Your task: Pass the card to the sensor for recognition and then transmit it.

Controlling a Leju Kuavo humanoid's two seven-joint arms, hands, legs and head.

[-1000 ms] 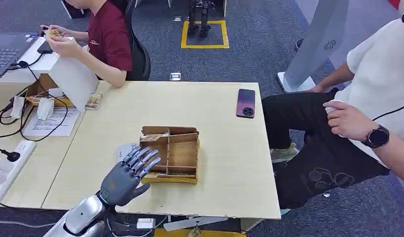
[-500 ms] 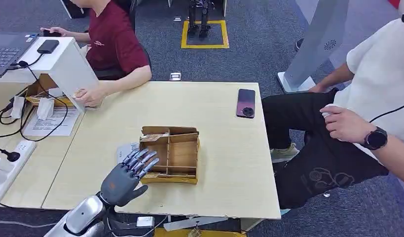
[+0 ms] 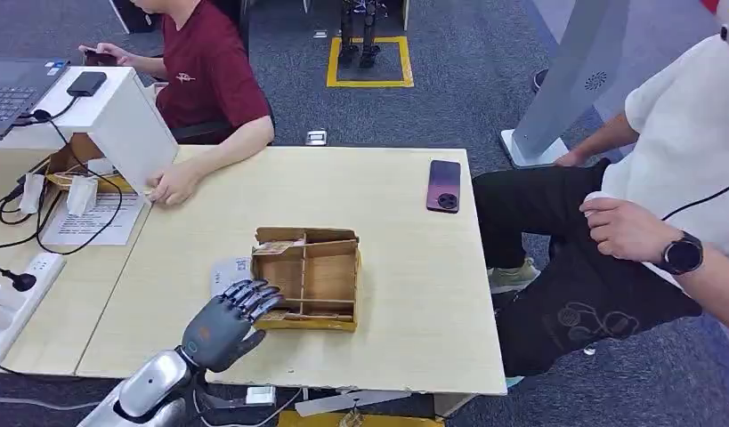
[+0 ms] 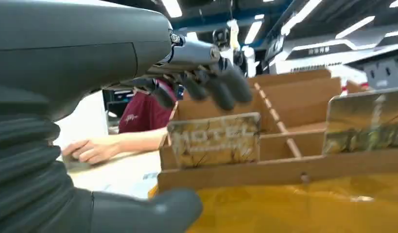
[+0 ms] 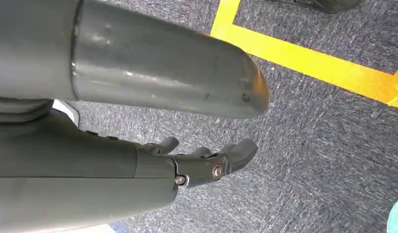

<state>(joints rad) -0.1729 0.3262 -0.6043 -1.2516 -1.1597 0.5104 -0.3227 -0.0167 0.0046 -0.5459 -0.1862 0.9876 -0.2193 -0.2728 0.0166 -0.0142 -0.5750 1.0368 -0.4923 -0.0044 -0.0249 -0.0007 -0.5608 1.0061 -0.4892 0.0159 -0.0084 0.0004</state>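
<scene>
Just beyond the left hand's point(image 3: 225, 325) fingers point(image 4: 221, 87), the card point(image 4: 214, 140) stands in the box point(image 3: 329, 283).

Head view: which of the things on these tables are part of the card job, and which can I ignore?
Job:
- left hand, at the box's near-left corner
- wooden box with dividers
- HOTEL card, upright in the box
- second card, upright in the box

Lying about:
- phone at the far edge of the table
- laptop
- power strip
- cables

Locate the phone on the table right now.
In the head view the dark phone lies flat near the table's far right corner, beyond the wooden box, beside the seated person's knee.
</scene>
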